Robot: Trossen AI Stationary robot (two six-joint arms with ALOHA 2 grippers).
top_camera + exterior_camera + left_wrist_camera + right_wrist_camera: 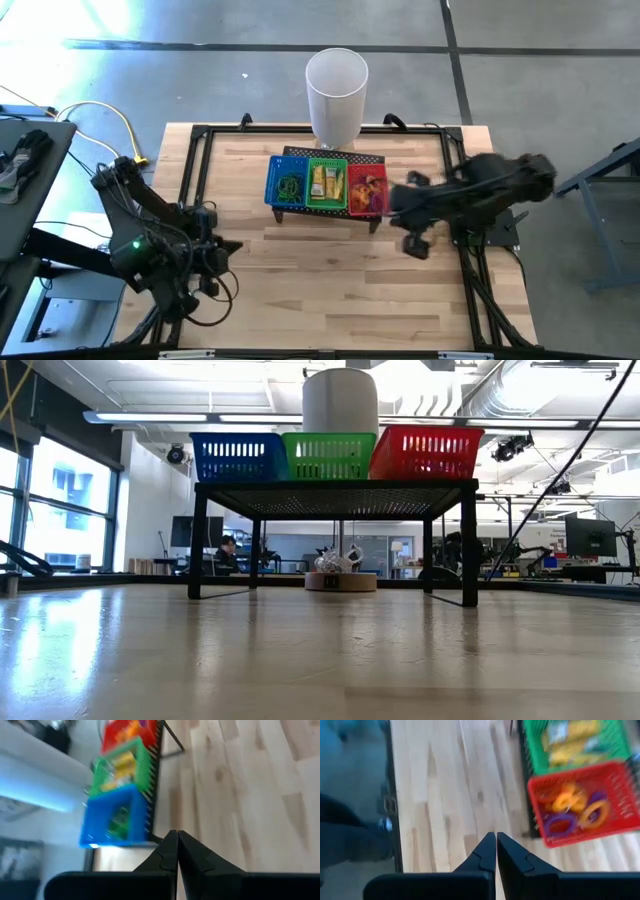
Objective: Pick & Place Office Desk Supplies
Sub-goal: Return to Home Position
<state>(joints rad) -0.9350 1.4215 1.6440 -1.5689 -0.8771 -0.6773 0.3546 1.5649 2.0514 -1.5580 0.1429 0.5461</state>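
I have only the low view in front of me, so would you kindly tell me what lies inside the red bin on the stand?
Observer: The red bin holds loose rings in orange, yellow and purple.
Operator: Thank you. And the green bin next to it?
Observer: The green bin holds small yellow pieces.
Operator: I see neither gripper. Where are they?
Observer: Both are off the stand. The right gripper is over the table on the red bin's side, the left gripper is near the table's left edge, and each has its fingers shut.
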